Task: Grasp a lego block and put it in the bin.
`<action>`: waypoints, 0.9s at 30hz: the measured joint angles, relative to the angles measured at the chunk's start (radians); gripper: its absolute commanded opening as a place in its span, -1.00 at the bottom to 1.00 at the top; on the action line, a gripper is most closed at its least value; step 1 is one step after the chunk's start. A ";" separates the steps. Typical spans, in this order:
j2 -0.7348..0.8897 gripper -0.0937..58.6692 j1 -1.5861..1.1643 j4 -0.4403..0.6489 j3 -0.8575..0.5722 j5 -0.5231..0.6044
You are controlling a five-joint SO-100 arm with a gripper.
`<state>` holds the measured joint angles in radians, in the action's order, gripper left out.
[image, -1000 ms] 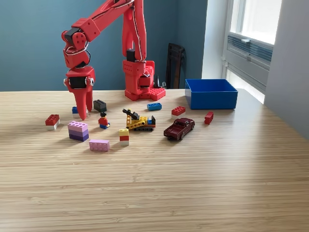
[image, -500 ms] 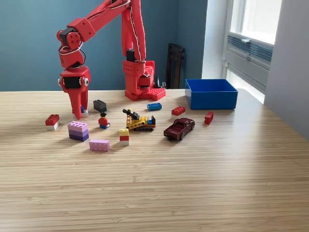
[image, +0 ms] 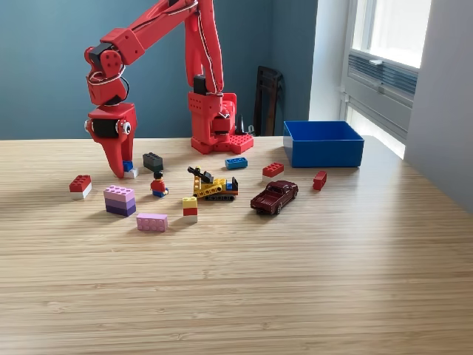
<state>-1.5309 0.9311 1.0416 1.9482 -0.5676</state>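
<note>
The blue bin point(image: 323, 151) stands at the back on the exterior view's right, open-topped, with nothing visible inside. Lego blocks lie scattered left of it: a small blue and white block point(image: 129, 170), a black block point(image: 153, 160), a red and white block point(image: 80, 185), a purple and pink stack point(image: 120, 200), a pink block point(image: 151, 222), a yellow, red and white stack point(image: 190, 208), a blue block point(image: 236, 163) and two red blocks point(image: 273, 170) point(image: 319, 180). My red gripper point(image: 117, 171) points straight down and is closed on the blue and white block. Its fingers read as one tapered wedge with the block between them.
A minifigure point(image: 158, 185), a yellow toy digger point(image: 213, 187) and a dark red toy car point(image: 274, 197) sit among the blocks. The red arm base point(image: 216, 126) stands at the back centre. A window and wall bound the exterior view's right side.
The gripper has swung towards the exterior view's left and risen slightly, from the right side of the blue and white block to close on it. No block has moved.
</note>
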 measured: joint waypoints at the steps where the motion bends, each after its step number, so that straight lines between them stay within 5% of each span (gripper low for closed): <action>1: 0.000 -1.00 -0.008 0.009 0.000 0.029; 8: 0.002 -1.00 -0.087 0.247 -0.037 0.170; 16: -0.020 -1.00 -0.270 0.569 -0.322 0.328; 27: -0.183 -1.00 -0.874 0.687 -0.426 0.634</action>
<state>-1.7135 0.0568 1.7288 1.5217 0.0660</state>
